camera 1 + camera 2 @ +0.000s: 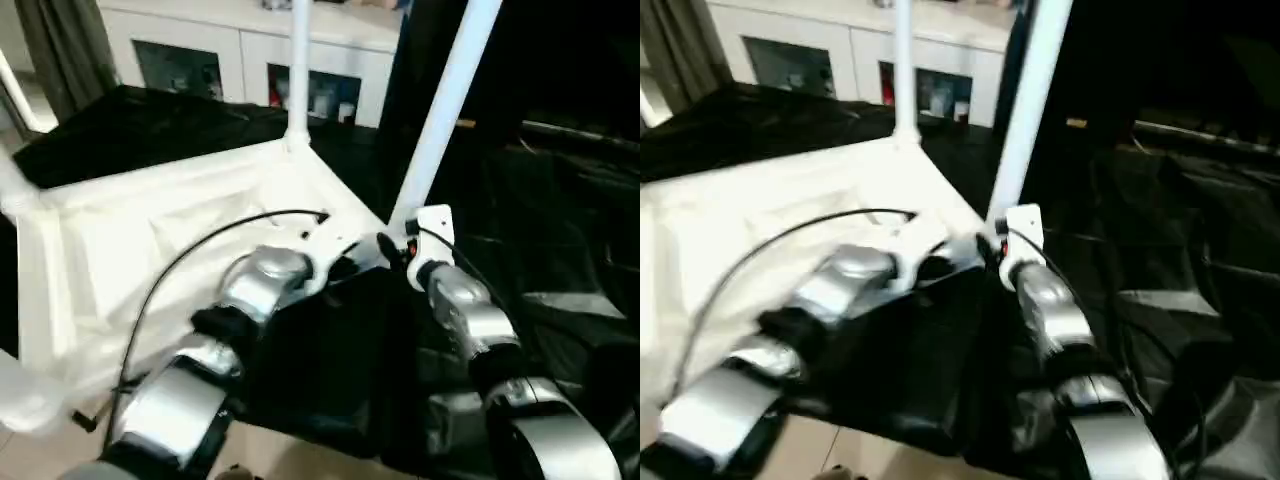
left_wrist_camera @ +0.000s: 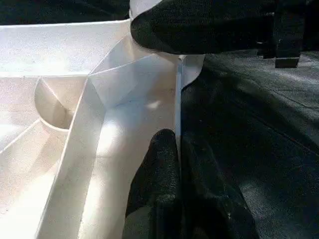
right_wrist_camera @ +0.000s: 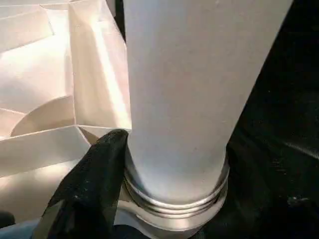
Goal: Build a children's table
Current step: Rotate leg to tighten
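Head views: The inverted table top point(image 1: 150, 250) lay ribbed side up on a black cloth point(image 1: 560, 230) covering the work surface. One leg point(image 1: 298, 70) stood upright in the top's far corner. A second leg point(image 1: 440, 110) rose tilted at the top's near right corner. Behind the top stood a white cabinet point(image 1: 250, 50) with glass doors; a curtain point(image 1: 60, 50) hung to the cabinet's left. Pale flooring point(image 1: 290, 455) showed below the cloth edge.

Left wrist view: The left gripper point(image 2: 178, 164) was pinched closed on the thin side wall of the top, one finger point(image 2: 157, 179) inside the rim. A curved socket wall point(image 2: 52, 107) lay farther inside the top.

Right wrist view: The right gripper point(image 3: 164, 199) held the base of the tilted leg, one finger point(image 3: 94, 184) pressed against its ringed collar point(image 3: 174, 201), beside the top's corner.
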You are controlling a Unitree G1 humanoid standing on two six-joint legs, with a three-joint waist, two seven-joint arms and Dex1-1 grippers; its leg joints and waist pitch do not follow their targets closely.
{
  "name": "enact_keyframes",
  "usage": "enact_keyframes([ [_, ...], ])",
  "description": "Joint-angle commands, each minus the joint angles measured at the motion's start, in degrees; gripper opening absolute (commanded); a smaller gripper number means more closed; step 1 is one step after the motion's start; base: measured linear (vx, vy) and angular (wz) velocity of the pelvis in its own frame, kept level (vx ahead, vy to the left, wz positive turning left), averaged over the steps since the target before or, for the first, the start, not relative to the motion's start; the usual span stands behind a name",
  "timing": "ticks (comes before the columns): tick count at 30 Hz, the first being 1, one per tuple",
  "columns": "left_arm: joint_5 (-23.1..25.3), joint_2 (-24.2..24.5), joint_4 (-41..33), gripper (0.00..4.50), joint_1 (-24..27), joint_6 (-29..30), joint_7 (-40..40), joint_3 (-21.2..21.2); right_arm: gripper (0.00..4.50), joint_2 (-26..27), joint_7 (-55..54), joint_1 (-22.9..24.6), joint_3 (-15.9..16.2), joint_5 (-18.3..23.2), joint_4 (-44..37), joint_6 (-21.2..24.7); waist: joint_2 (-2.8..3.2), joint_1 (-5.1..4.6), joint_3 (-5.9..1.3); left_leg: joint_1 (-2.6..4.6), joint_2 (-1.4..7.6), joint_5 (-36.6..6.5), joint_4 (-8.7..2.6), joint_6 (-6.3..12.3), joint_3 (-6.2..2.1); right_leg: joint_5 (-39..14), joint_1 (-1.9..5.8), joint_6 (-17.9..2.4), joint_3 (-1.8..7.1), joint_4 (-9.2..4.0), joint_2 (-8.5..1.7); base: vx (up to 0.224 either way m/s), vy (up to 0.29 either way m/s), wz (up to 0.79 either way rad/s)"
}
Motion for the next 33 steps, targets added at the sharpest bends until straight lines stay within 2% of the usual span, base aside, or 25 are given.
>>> enact_keyframes([
  [1,-0.06,-0.31,2.05,0.00,-0.21,-1.49,2.82,1.46,3.04,0.75,0.84,1.18,0.44,-0.53,2.26,-0.20,-0.21,0.03,-3.56,0.76,3.40,-14.10,-4.45,0.47,-1.82,-13.72,2.11,-10.28,3.44,-4.82,-4.74,0.000,0.000,0.00],
  [3,0.21,0.23,2.67,0.00,-0.10,-3.15,1.65,1.13,3.38,0.31,2.77,1.09,-0.75,0.80,1.42,-3.08,-0.20,0.11,-3.55,0.73,3.48,-13.63,-4.48,0.91,-1.82,-12.79,2.16,-10.52,3.43,-4.69,-4.71,0.000,0.000,0.00],
  [5,0.24,0.76,2.65,0.00,0.25,-3.78,0.68,0.83,3.48,-0.80,4.65,0.96,-0.69,0.98,0.45,-4.44,-0.22,0.12,-3.48,0.66,3.46,-13.98,-4.49,1.27,-1.80,-13.00,2.20,-10.57,3.38,-4.77,-4.69,0.000,0.000,0.00],
  [7,0.15,0.93,2.60,0.00,0.39,-3.76,0.37,0.80,3.73,-1.25,5.50,0.92,-0.59,1.05,0.03,-4.74,-0.28,0.13,-3.44,0.61,3.48,-14.47,-4.51,1.41,-1.84,-14.68,2.24,-10.28,3.38,-4.94,-4.79,0.000,0.000,0.00],
  [10,0.04,2.15,1.50,0.00,1.34,-4.85,-2.02,0.43,3.88,-4.17,13.10,1.12,0.15,1.82,-2.68,-4.34,-0.51,0.14,-3.37,0.49,3.49,-14.40,-4.44,2.12,-1.82,-15.56,2.37,-10.10,3.35,-5.03,-4.75,0.000,0.000,0.00],
  [12,0.08,3.80,0.46,0.00,2.12,-5.89,-4.39,0.17,4.15,-8.27,22.25,1.91,1.75,2.17,-6.02,-2.31,-0.68,0.27,-3.37,0.29,3.42,-13.89,-4.33,3.04,-1.83,-15.49,2.64,-9.69,3.27,-5.01,-4.63,0.000,0.000,0.00],
  [14,0.10,4.32,0.17,0.00,2.35,-6.26,-5.13,0.12,4.24,-9.55,25.24,2.25,2.37,2.22,-7.09,-1.64,-0.78,0.36,-3.40,0.20,3.38,-11.97,-4.18,3.90,-1.77,-14.20,2.60,-9.69,3.29,-4.85,-4.63,0.000,0.000,0.00],
  [17,-0.66,6.76,-1.98,0.00,3.64,-9.48,-11.08,-0.41,4.24,-16.18,38.99,5.44,7.47,0.63,-12.51,-3.44,-0.97,0.41,-3.49,0.19,3.41,-11.47,-3.99,4.36,-1.73,-14.22,2.64,-9.78,3.20,-4.85,-4.63,0.000,0.000,0.00],
  [18,-1.31,7.56,-3.27,0.00,4.30,-10.74,-14.03,-0.70,4.24,-17.50,42.16,6.16,7.98,1.32,-13.93,-2.96,-0.95,0.68,-3.47,0.14,3.59,-10.98,-3.90,5.13,-1.76,-12.91,2.64,-9.97,3.28,-4.73,-4.70,0.000,0.000,0.00],
  [20,-2.74,8.79,-6.01,0.00,5.58,-11.82,-19.24,-1.16,4.24,-18.80,45.35,6.72,8.25,2.20,-15.27,-2.63,-1.07,0.46,-3.59,0.01,3.69,-9.97,-3.84,5.79,-1.70,-10.95,2.58,-11.85,3.24,-4.25,-4.73,0.000,0.000,0.00],
  [21,-4.41,10.18,-9.64,0.00,6.98,-10.42,-24.39,-1.55,4.24,-19.93,48.26,7.13,8.76,2.66,-16.63,-1.89,-0.93,0.54,-3.60,0.08,3.71,-9.81,-3.83,5.70,-1.69,-10.80,2.49,-12.23,3.22,-4.25,-4.75,0.000,0.000,0.00],
  [27,-5.88,12.49,-14.62,0.00,8.78,-7.86,-30.38,-2.51,4.24,-20.94,51.27,7.63,10.78,1.75,-18.04,-0.62,-0.71,0.72,-3.42,0.46,4.17,-10.49,-4.03,4.51,-1.51,-10.13,1.97,-13.78,3.31,-3.88,-4.59,0.000,0.000,0.00],
  [28,-6.01,12.56,-14.93,0.00,8.95,-7.74,-30.64,-2.39,4.24,-20.90,51.47,7.72,10.90,1.81,-18.20,-0.50,-0.78,0.83,-3.42,0.57,4.08,-10.70,-4.02,4.27,-1.47,-10.42,1.94,-13.78,3.33,-3.99,-4.66,0.000,0.000,0.00],
  [31,-5.89,12.68,-15.25,0.00,9.40,-7.75,-30.49,-1.91,4.24,-20.67,53.21,8.01,10.86,2.33,-18.60,0.19,-0.96,1.06,-3.38,0.29,3.88,-10.80,-3.99,4.00,-1.52,-11.43,2.21,-13.02,3.35,-4.06,-4.74,0.000,0.000,0.00],
  [33,-5.72,12.78,-15.47,0.00,9.65,-7.67,-30.54,-1.80,4.24,-20.73,53.76,8.18,10.96,2.16,-18.65,0.32,-0.90,1.12,-3.42,0.28,3.91,-10.50,-3.99,3.90,-1.57,-11.60,2.22,-12.63,3.33,-4.08,-4.78,0.000,0.000,0.00],
])
